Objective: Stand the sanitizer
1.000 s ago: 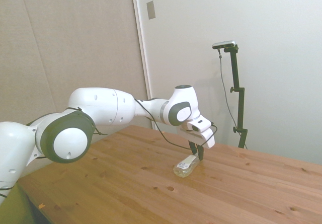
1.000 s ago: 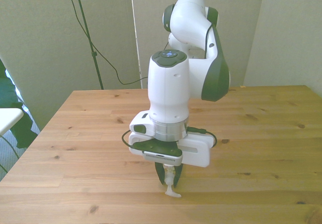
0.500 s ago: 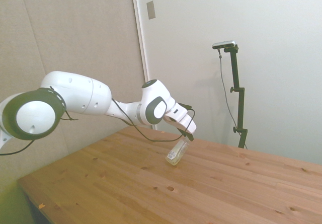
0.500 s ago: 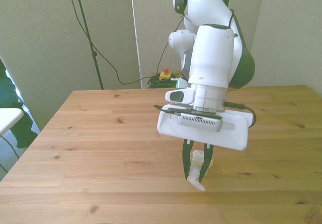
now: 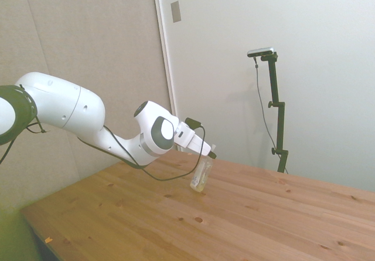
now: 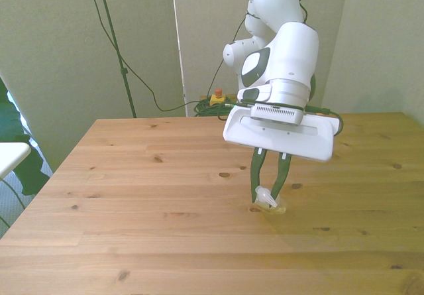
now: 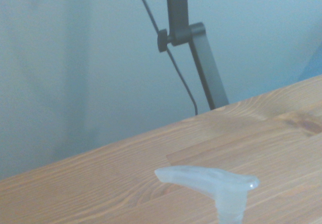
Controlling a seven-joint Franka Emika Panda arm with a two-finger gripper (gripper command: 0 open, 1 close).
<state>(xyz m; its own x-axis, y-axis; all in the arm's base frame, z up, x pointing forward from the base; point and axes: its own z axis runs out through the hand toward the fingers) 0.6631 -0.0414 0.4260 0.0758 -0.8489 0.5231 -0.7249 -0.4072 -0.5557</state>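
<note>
— Where is the sanitizer [image 5: 201, 175] seen?

— It is held tilted on the table [image 5: 263, 220], its base touching the wood or just above it; which cannot be told. In the front view it is found at about 5 o'clock from the picture's centre.

— And the gripper [image 6: 269, 190]?

— The jaws are clamped on the bottle's neck, with the white pump nozzle [image 7: 211, 181] kept between the fingers [image 6: 256, 176].
</note>
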